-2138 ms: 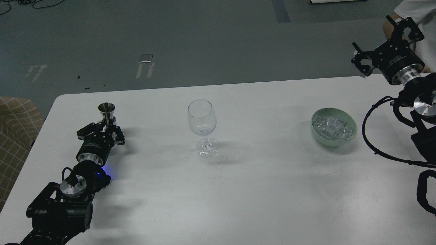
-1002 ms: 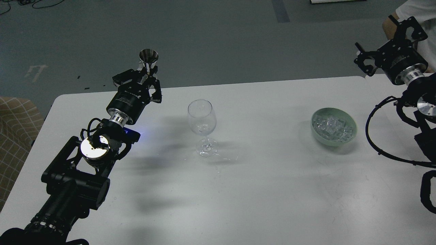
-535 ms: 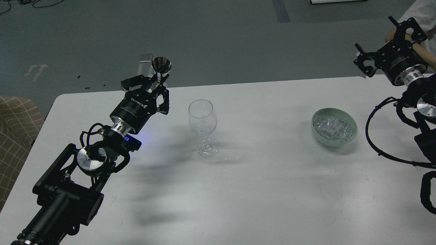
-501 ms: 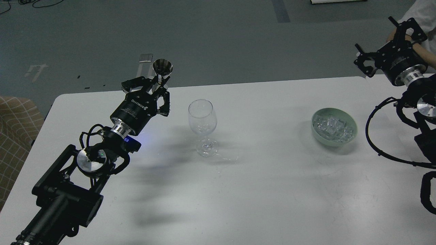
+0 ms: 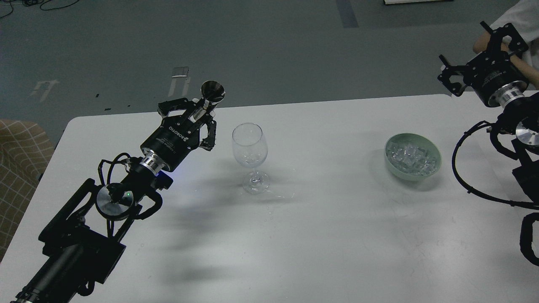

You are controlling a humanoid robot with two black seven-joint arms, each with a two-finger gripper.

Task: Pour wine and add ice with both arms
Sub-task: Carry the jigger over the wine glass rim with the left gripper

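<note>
My left gripper (image 5: 198,115) clamps the tilted steel jigger (image 5: 209,97), wine glass (image 5: 250,155) just right; right gripper (image 5: 476,63) seemingly spread.

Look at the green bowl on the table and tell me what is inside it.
The green bowl holds a heap of clear ice cubes, filling most of it. The bowl's bottom is covered by the ice, so anything beneath the cubes, such as meltwater, cannot be seen.

Shiny metal jigger (image 5: 209,96); clear glossy wine glass (image 5: 249,148); matt white table (image 5: 320,235)
</note>
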